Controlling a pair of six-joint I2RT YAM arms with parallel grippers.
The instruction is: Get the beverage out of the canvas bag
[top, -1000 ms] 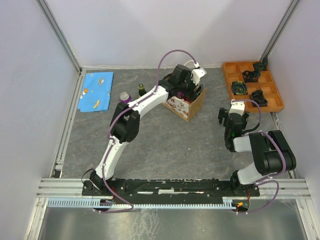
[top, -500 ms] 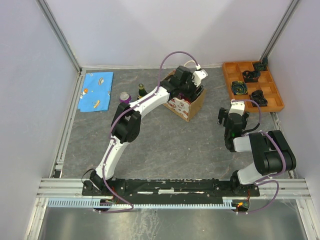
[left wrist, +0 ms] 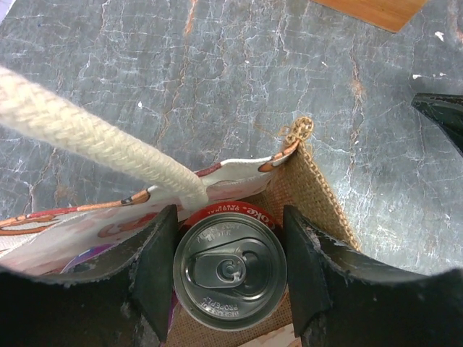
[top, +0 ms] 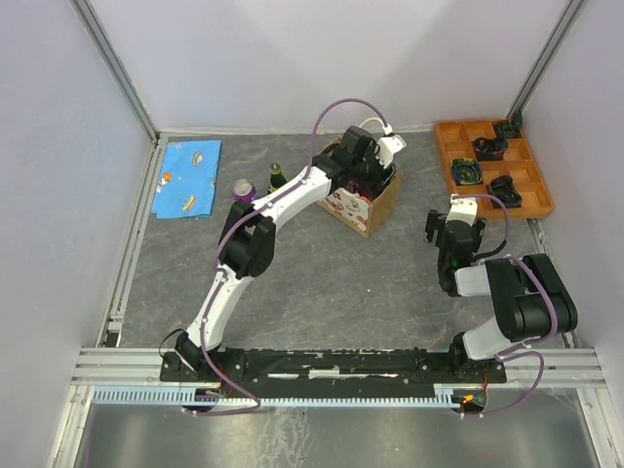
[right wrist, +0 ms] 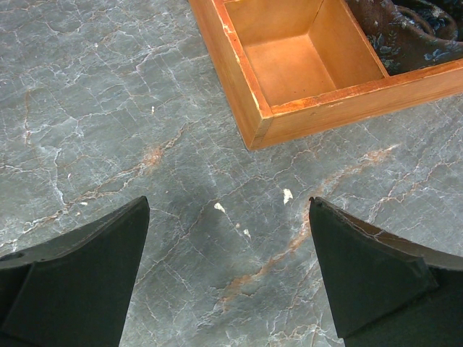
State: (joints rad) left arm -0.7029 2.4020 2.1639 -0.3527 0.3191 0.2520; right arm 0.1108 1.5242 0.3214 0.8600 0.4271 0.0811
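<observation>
The left fingers (left wrist: 155, 275) clasp both sides of the beverage can (left wrist: 230, 271), which sits inside the canvas bag (left wrist: 322, 199). It is not yet lifted out. The right fingers (right wrist: 79, 260) hang wide apart, well away from the bag.

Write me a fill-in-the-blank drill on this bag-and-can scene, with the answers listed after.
1. The left gripper has one finger on each side of a ___ can inside the canvas bag.
2. The right gripper hangs ___ above the table, beside the orange tray.
3. In the top view, the blue cloth lies near the table's far ___ corner.
Missing words: red; open; left.
</observation>
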